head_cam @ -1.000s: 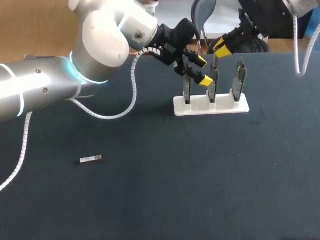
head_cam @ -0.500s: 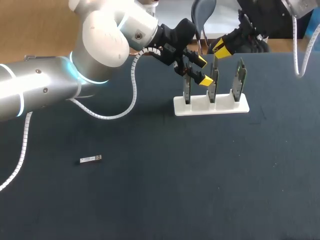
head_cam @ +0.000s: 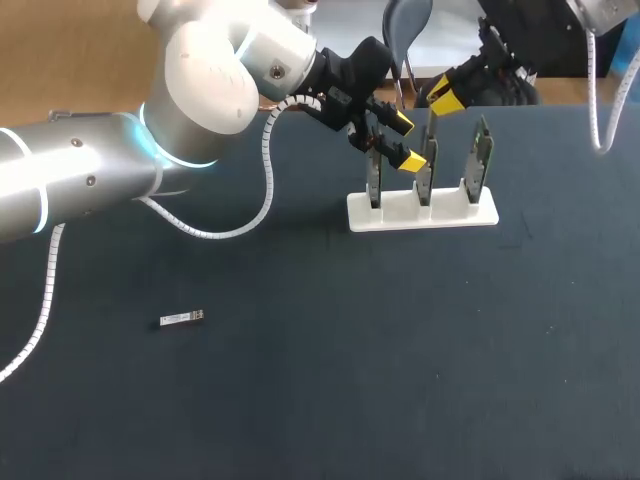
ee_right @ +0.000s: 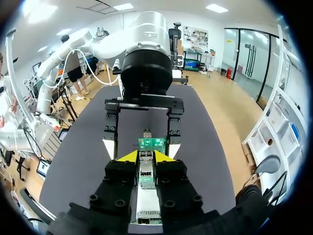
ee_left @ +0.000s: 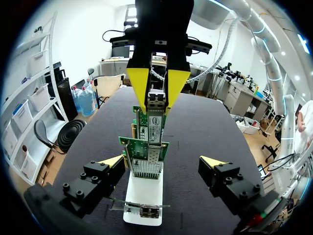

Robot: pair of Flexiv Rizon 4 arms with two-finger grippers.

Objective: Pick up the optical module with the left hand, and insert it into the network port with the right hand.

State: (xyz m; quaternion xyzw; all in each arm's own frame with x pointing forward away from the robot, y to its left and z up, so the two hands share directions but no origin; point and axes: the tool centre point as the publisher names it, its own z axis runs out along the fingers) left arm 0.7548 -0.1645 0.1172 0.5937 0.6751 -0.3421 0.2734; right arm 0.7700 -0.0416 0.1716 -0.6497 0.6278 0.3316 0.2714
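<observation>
Optical module (head_cam: 182, 319) on the table (head_cam: 300, 400), well left of and before the card stand (head_cam: 422, 212)

A dark navy, cloth-covered counter (head_cam: 330, 380) fills the space. Toward its far edge, a little right of the middle, a white plastic slotted rack (head_cam: 422, 213) sits flat on the cloth.

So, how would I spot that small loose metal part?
Start at the white rack of upright green boards on the dark table. Well away from it, nearer the robot, on its left, lies a small silver bar, alone and flat.
</observation>
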